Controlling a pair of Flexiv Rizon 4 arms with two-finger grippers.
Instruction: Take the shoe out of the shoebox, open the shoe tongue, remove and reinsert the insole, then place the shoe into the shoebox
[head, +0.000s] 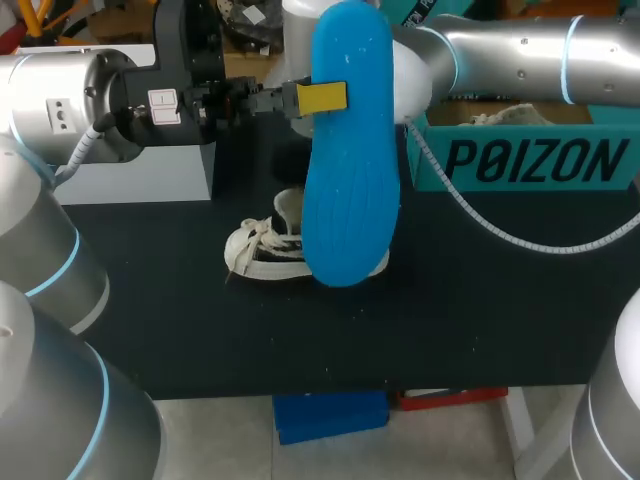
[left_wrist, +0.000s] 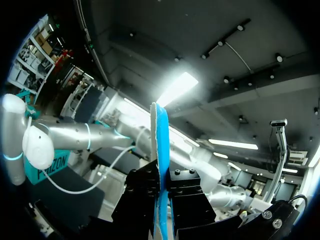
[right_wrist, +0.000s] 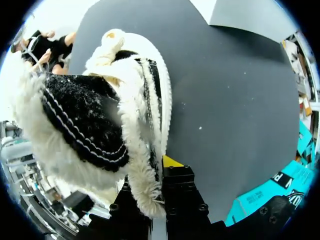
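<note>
Grip of the left end effector (head: 318, 97) is clenched on the blue insole (head: 350, 150), with one yellow tip flat against the insole's edge near its 12 o'clock end. The insole hangs upright above the counter (head: 480, 320), its long axis running from 12 to 6 o'clock. In the left wrist view it stands edge-on (left_wrist: 159, 145) between the black fingers (left_wrist: 142, 195).

The right end effector (right_wrist: 159, 187) is grasping the shoe (right_wrist: 100, 115), pinching its fleecy white collar between both fingers. In the head view the insole hides this end effector. The shoe (head: 265, 250), white with black panels and pale laces, lies on the dark counter (right_wrist: 235, 85) just behind the insole's 6 o'clock end. The teal shoebox (head: 530, 160) sits at about 2 o'clock from the shoe, well apart from it; one corner of it (right_wrist: 265, 195) shows beside the right end effector.
</note>
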